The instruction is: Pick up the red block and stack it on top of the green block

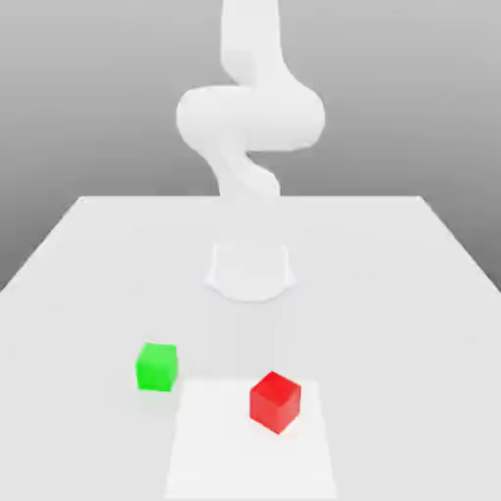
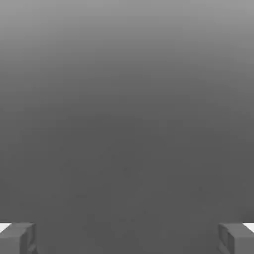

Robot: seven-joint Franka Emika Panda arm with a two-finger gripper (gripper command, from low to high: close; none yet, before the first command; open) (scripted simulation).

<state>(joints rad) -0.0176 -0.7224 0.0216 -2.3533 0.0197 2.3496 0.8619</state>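
Table (image 1: 88, 264): a pale, flat surface is seen in the exterior view, running back to a grey backdrop. A slightly brighter rectangular patch (image 1: 215, 450) is marked on its near part.

Arm (image 1: 250, 108): a white arm is seen rising from a round base (image 1: 250, 271) at the middle of the table, bending in an S-shape and passing out of the top of the exterior view.

Red block (image 1: 275, 400): a small bright red cube is set on the brighter patch, near the front of the table, toward the exterior view's right of centre. It is turned so that one vertical edge faces the camera. Nothing is touching it.

Green block (image 1: 157, 366): a small bright green cube of like size is set on the table just off the patch's corner, on the exterior view's left of the red block and a little farther back. The two cubes are near each other but apart. Nothing is resting on it.

Gripper (image 2: 127, 239): in the hand view two grey fingertips (image 2: 17, 239) are seen at opposite sides, spread wide. Nothing is held between them; plain grey background is seen beyond.
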